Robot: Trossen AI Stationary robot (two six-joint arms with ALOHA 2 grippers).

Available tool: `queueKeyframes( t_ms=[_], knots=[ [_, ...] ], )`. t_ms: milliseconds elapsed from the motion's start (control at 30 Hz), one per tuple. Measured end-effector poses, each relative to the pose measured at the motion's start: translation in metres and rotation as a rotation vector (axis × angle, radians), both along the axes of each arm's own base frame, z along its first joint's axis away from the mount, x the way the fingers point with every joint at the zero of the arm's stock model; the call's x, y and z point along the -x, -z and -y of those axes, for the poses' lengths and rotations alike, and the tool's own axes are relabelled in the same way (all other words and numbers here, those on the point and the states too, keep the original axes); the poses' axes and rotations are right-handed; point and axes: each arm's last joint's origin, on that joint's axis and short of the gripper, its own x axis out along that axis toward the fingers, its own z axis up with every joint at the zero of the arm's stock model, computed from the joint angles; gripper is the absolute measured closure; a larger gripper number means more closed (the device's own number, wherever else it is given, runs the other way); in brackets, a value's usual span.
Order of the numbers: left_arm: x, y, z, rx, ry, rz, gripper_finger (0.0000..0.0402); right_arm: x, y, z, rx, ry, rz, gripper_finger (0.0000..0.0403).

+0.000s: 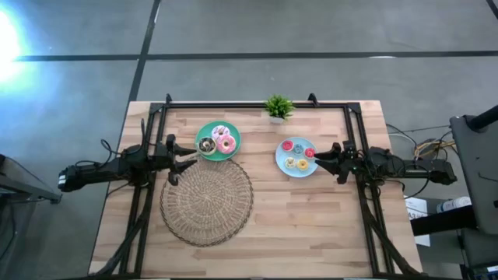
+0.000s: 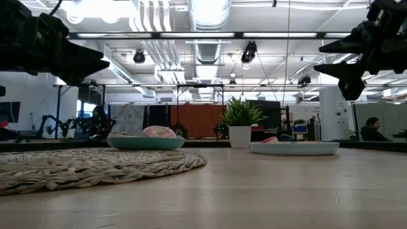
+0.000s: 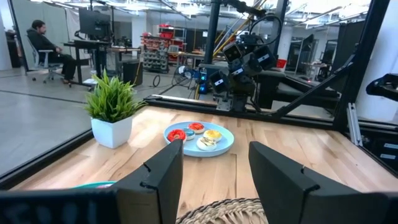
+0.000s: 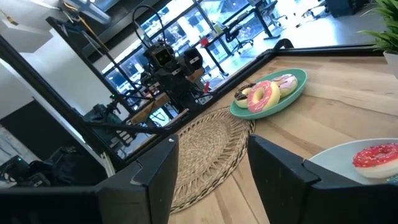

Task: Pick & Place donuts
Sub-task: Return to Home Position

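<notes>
Left tool [image 3: 214, 154], right tool [image 4: 212, 146] — wide apart

In the low view you only get a pink donut [image 2: 159, 131] top above the teal plate [image 2: 145, 144] rim and a low edge of another to its left. Right wrist view: dark brown donut [image 4: 244, 93] mostly behind the bright pink donut [image 4: 261, 97], blue plate [image 4: 337, 163] cut by the frame edge.
</notes>
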Motion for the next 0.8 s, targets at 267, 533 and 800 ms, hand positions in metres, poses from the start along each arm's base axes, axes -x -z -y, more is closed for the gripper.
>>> queueKeyframes(
  t_ms=[267,533,800],
  knots=[
    [-0.0002,0.0002,0.0,0.0,0.001,-0.003,0.0243,0.0,0.0,0.0,0.0,0.0,0.0,0.022],
    [-0.0002,0.0002,0.0,0.0,0.001,-0.003,0.0243,0.0014,-0.0021,-0.001,0.254,-0.004,-0.012,0.0219],
    [-0.0004,0.0004,0.0,0.001,0.002,-0.007,0.0243,0.0014,-0.0027,-0.002,0.688,-0.011,-0.061,0.022]
  ],
)
